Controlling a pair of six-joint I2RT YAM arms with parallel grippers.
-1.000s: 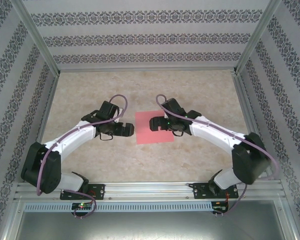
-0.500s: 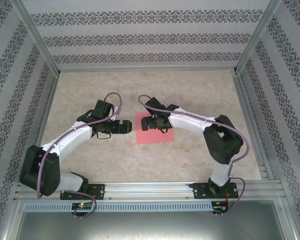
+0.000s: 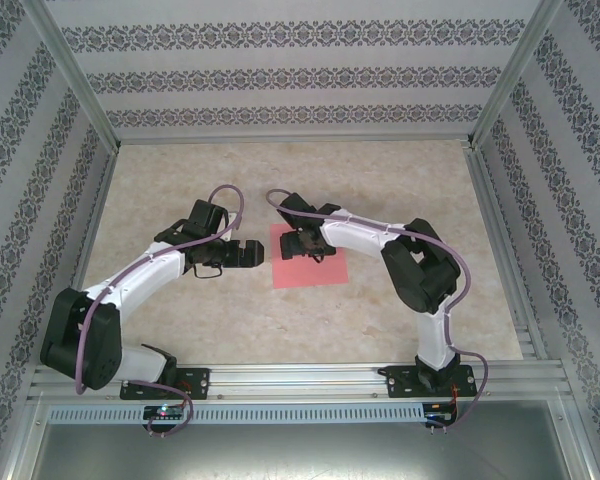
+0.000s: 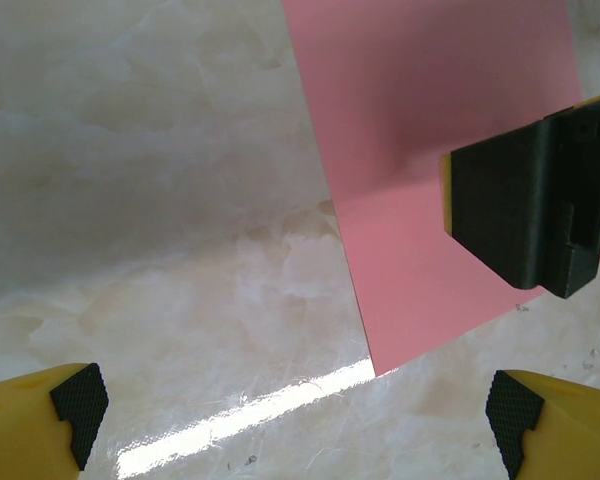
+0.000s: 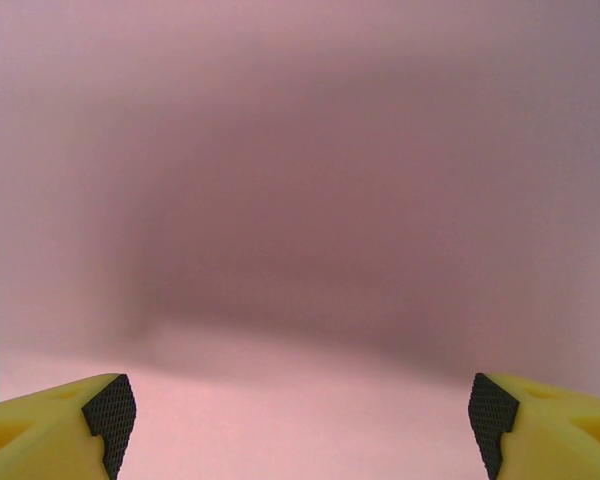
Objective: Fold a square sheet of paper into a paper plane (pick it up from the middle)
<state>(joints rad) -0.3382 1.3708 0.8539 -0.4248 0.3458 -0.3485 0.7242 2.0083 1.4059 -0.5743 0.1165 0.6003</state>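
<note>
Patterned wallpaper [image 3: 300,75] closes in three sides of a pale, marbled bench [image 3: 180,180] with a metal frame at its edges. Near the middle of the bench lies the pink sheet of paper [image 3: 320,274], flat and unfolded, with straight edges and one sharp corner clear in the left wrist view [image 4: 430,120].

Over the left half of the sheet hangs the right claw [image 3: 292,247], pointing down at it. Its wrist camera looks straight onto pink paper [image 5: 300,200], which carries a soft dark shadow. The two yellow fingers with black pads stand spread wide at the bottom corners [image 5: 300,415], with nothing between them. Whether the pads touch the paper I cannot tell.

Just beside the sheet's left edge is the left claw [image 3: 263,256], over bare bench. It too is spread wide and pinches nothing [image 4: 295,415]. From its camera, the right claw [image 4: 530,210] appears as a black block above the paper.

Both white arms bend inward from their bases at the near rail, each trailing a purple cable [image 3: 225,195].
</note>
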